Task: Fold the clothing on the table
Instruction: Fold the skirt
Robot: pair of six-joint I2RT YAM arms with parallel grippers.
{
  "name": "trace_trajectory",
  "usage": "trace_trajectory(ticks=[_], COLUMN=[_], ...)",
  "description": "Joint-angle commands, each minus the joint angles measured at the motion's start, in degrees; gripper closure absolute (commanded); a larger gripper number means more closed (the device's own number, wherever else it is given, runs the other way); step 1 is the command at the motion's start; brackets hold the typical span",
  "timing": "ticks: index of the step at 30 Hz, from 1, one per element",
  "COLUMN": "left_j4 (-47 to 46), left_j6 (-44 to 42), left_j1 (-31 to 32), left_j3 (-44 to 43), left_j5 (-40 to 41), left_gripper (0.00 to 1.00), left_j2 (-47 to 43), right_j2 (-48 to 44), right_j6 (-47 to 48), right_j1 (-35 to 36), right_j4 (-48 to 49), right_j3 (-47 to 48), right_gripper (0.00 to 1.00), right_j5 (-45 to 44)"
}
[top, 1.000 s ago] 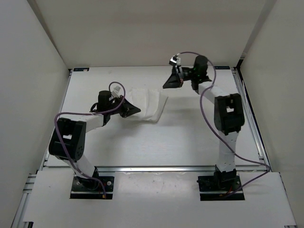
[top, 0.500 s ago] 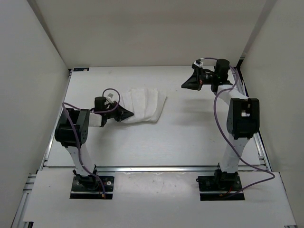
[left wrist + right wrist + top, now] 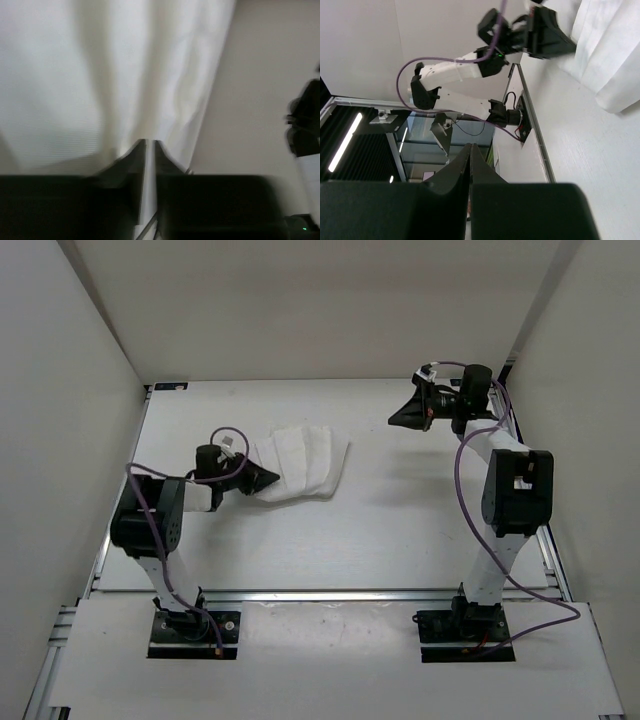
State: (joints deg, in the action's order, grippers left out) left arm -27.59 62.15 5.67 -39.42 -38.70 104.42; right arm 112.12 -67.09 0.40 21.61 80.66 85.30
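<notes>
Judging progress from the layout, the clothing (image 3: 305,460) appears mostly folded. It lies on the surface (image 3: 400,530), left of the middle, as a compact, roughly rectangular pad with several parallel bands overlapping lengthwise like stacked layers. What seems left is tidying: the pad's near-left corner tapers to a point and its far-right edge is stepped rather than flush, so a squaring-up or a last fold may be required. The material is thin, plain white cloth, soft and matte, with shallow lengthwise ridges and gently shadowed wrinkles in the left wrist view. The surface beneath is flat, matte and white, bordered by a silver rail (image 3: 330,594). The left jaws sit at the clothing's near-left corner, touching it, and are set at a narrow slit. White shows in the slit, but whether cloth is pinched there cannot be told. The right jaws are closed on nothing, positioned above the surface well to the far right of the clothing and pointing toward it.
</notes>
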Motion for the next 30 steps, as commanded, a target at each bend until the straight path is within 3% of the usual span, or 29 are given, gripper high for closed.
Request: trace_trajectory(ticks=[1, 2, 4, 7, 10, 12, 15, 17, 20, 24, 30], left_j4=[-2.5, -3.2, -0.5, 11.5, 25.6, 34.4, 50.3, 60.4, 69.2, 76.7, 84.6], left_j6=[-0.4, 0.2, 0.1, -4.9, -13.9, -19.9, -29.2, -33.6, -34.9, -33.9, -28.3], left_j1=[-2.3, -2.9, -4.3, -5.6, -5.7, -5.6, -2.9, -0.7, 2.0, -0.7, -1.3], left_j3=[-5.0, -6.7, -9.9, -15.2, -16.7, -16.3, -16.3, -16.6, -16.5, -10.4, -3.4], left_j5=[3.2, 3.1, 3.3, 4.8, 7.7, 10.6, 18.1, 25.4, 33.6, 34.1, 31.1], left_gripper=[0.11, 0.01, 0.01, 0.02, 0.02, 0.01, 0.01, 0.01, 0.02, 0.01, 0.01], left_j2=[-11.7, -14.5, -18.3, -24.0, -30.1, -35.8, -41.2, -43.5, -47.2, -53.2, -61.7], right_j2=[-2.1, -2.8, -3.7, -6.3, -8.4, -9.9, -13.3, -15.0, -16.0, -16.8, -19.7], right_j6=[-2.1, -1.3, 3.8, 5.7, 3.6, 2.8, 0.7, 0.6, 0.1, 0.8, -5.4], right_j1=[0.5, -0.3, -0.1, -0.3, 0.3, 1.3, 2.2, 1.3, -2.6, -5.0, -3.7], right_j4=[5.7, 5.1, -4.2, -2.6, 3.1, 4.5, 8.5, 9.9, 12.5, 12.1, 23.8], right_j3=[2.2, 4.0, 6.2, 2.8, -2.4, -5.1, -10.2, -11.8, -13.8, -15.4, -21.2], right_gripper=[1.0, 1.0, 1.0, 0.97, 0.85, 0.69, 0.56, 0.53, 0.51, 0.51, 0.44], right_j5=[9.7, 9.5, 7.5, 6.9, 7.4, 7.8, 7.8, 7.3, 7.5, 6.9, 9.4])
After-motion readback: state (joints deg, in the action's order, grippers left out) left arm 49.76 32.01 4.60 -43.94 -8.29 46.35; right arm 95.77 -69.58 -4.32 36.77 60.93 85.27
